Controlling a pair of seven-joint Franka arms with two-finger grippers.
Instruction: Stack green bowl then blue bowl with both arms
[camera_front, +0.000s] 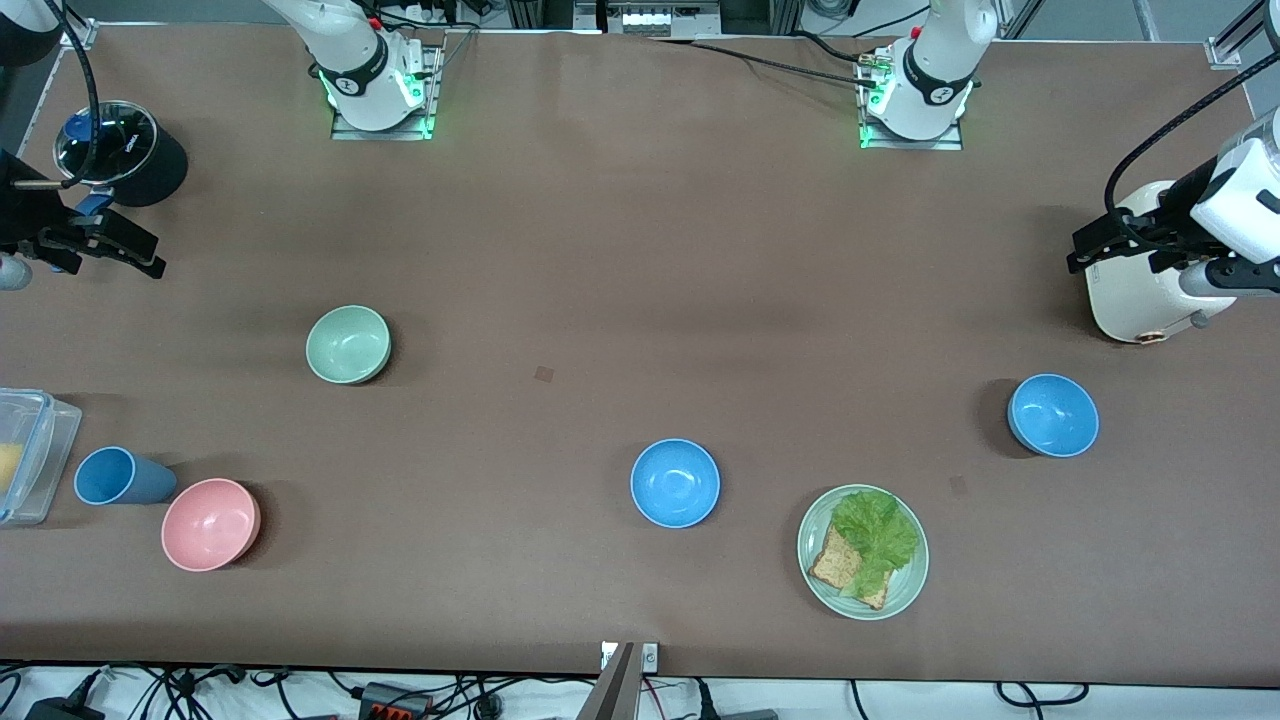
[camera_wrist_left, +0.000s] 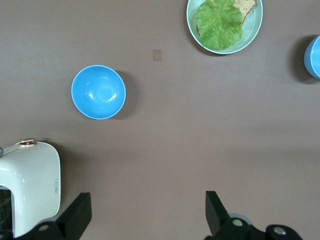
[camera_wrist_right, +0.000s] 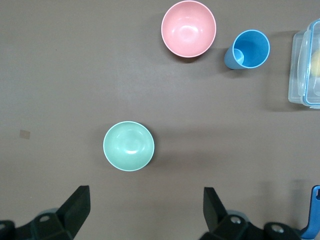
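My left gripper (camera_front: 1085, 255) hangs wide open and empty over the white toaster (camera_front: 1140, 290); my right gripper (camera_front: 135, 255) gapes empty beside the black pot (camera_front: 125, 150); the green bowl (camera_front: 348, 344) sits empty, a blue bowl (camera_front: 675, 483) at its four o'clock, another blue bowl (camera_front: 1053, 415) toward my left arm's end; the plate (camera_front: 905, 590) holds lettuce (camera_front: 878, 535) and bread (camera_front: 835, 565).

we hold both arms raised at the ends of the table. our left gripper (camera_front: 1085, 258) hangs in the air at the left arm's end, fingers (camera_wrist_left: 77, 216) spread wide with nothing between them. our right gripper (camera_front: 140, 255) hangs at the right arm's end, fingers (camera_wrist_right: 75, 206) equally wide apart and empty. both wrists point down at the tabletop.
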